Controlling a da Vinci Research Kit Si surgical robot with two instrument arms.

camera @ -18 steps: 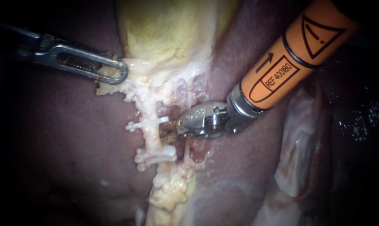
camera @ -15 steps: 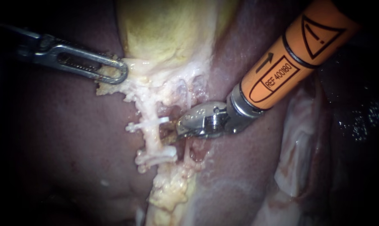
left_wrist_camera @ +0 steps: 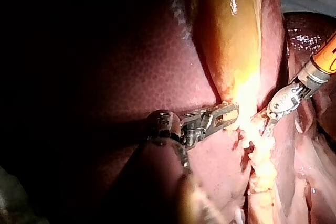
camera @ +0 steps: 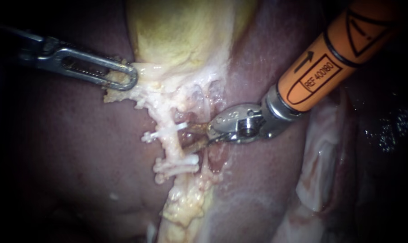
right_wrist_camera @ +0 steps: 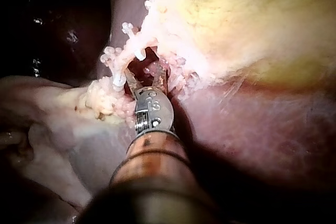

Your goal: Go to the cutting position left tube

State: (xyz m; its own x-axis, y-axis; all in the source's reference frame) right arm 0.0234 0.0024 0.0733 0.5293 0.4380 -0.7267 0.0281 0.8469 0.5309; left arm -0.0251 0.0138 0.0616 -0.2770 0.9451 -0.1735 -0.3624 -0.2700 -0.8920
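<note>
Orange-shafted right instrument [camera: 189, 137] is holding its blades parted beside the tube [camera: 173, 147], near two clips [camera: 167, 131]. Left instrument [camera: 132, 79] is clamping the gallbladder [camera: 177, 36] edge, well apart.

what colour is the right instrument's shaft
The right instrument's shaft is orange with black markings; clearest in the endoscope view.

The left instrument [camera: 125, 76] is showing as bare bright metal, smooth along its rim and toothed inside. The right instrument [camera: 191, 137] is gleaming like polished steel at its wrist, and its shaft is wearing a smooth, plastic-looking sleeve [camera: 319, 74] with a soft sheen. The gallbladder [camera: 181, 31] is looking slick and wet. Below the gallbladder, two clips [camera: 165, 131] are showing as matt white plastic. Beside the gallbladder, the liver [camera: 64, 148] is glistening, moist and smooth. Under the gallbladder, the fatty tissue [camera: 186, 209] is looking lumpy and rough.
</note>
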